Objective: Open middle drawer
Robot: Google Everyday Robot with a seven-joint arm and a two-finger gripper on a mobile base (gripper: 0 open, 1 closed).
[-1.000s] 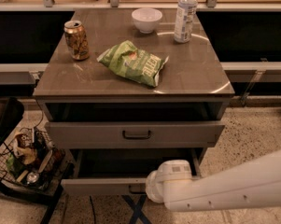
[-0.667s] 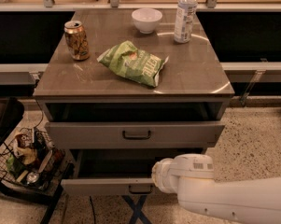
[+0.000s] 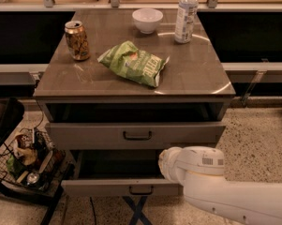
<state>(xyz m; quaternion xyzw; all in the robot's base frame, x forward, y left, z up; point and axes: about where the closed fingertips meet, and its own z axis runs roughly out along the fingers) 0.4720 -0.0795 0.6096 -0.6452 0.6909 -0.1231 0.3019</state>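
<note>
Below the brown tabletop point(image 3: 192, 69), the grey-brown flat-fronted middle drawer point(image 3: 182, 135) with a dark bar handle sits above a pulled-out lower drawer point(image 3: 98, 187). The white arm's gripper point(image 3: 165, 162) hangs just beneath its right half; whether wide or narrow cannot be told.

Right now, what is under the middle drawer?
Under the middle drawer, a lower drawer stands pulled out, its inside dark. The arm covers its right part; the gripper is at the arm's tip there.
</note>
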